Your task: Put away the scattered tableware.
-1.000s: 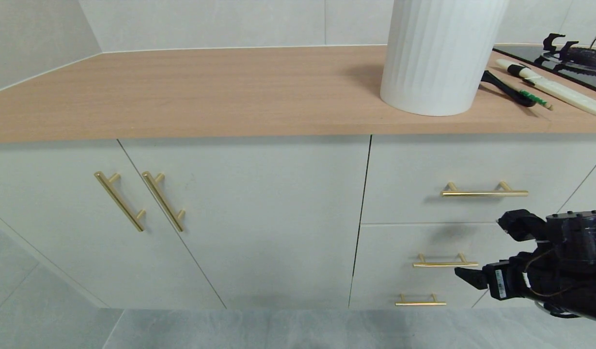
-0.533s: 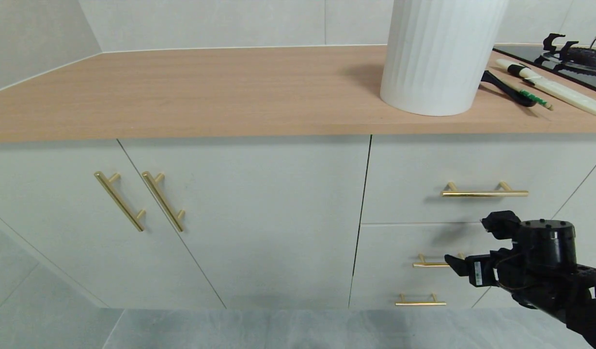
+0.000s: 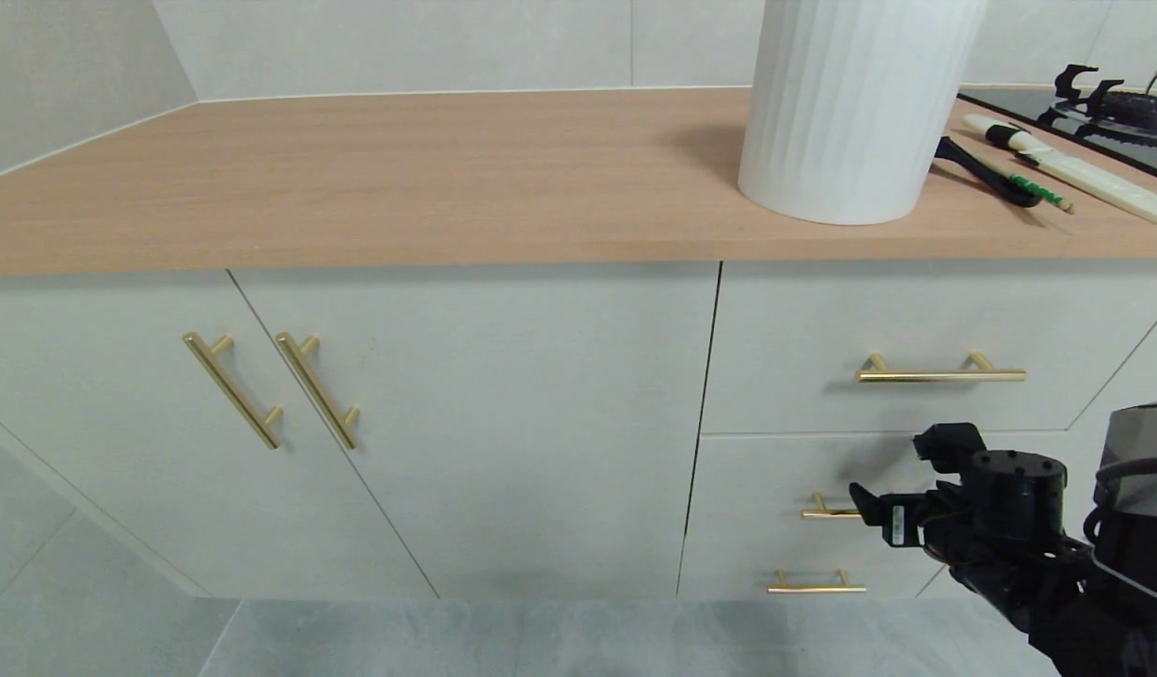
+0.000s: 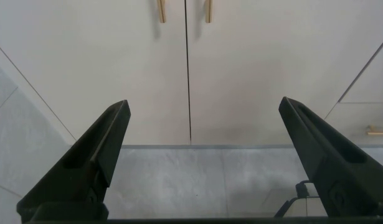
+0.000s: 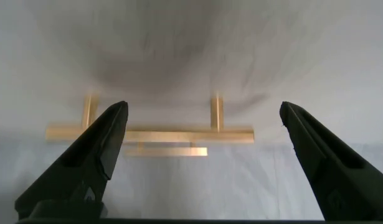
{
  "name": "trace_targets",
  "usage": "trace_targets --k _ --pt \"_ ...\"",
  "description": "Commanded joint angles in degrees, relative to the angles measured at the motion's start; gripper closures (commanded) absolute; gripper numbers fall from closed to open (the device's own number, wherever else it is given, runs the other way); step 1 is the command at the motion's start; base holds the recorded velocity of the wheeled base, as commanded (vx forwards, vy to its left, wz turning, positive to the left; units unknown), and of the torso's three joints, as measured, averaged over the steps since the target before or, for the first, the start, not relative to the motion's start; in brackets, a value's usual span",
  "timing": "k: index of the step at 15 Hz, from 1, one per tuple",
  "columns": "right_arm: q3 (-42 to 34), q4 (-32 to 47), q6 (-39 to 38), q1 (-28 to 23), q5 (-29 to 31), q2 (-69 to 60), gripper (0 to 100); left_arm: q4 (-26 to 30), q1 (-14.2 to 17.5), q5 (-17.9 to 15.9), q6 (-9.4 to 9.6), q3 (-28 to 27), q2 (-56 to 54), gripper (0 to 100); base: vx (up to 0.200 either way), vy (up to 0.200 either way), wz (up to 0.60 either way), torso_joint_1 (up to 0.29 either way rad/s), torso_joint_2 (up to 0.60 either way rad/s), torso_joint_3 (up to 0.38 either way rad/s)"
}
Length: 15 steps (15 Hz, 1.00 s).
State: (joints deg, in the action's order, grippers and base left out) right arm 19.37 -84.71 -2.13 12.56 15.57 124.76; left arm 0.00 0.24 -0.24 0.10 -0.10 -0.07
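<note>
The left gripper (image 4: 203, 104) hangs with its dark fingers (image 4: 91, 162) spread wide, nothing between them. Beyond stand two pale cabinet doors (image 4: 116, 62) — each with a gold handle (image 4: 160, 9) beside the seam — above a grey tiled floor (image 4: 197, 180).

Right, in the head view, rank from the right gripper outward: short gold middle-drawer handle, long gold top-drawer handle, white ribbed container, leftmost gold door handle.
1. Short gold middle-drawer handle, beside the right gripper.
2. Long gold top-drawer handle, above.
3. White ribbed container, on the countertop.
4. Leftmost gold door handle, far left.
</note>
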Motion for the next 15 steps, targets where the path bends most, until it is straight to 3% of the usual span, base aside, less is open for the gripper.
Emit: trace_targets --k 1,15 --pt "0.1 -2.0 -0.2 -0.1 0.5 4.4 0 0.0 0.0 0.0 -0.01 0.0 0.1 0 0.0 0.0 0.0 0.0 0.0 0.0" --pt "-2.1 -1.2 0.1 -1.0 0.6 3.6 0 0.0 0.0 0.0 -0.01 0.0 0.1 0 0.0 0.0 0.0 0.0 0.0 0.0"
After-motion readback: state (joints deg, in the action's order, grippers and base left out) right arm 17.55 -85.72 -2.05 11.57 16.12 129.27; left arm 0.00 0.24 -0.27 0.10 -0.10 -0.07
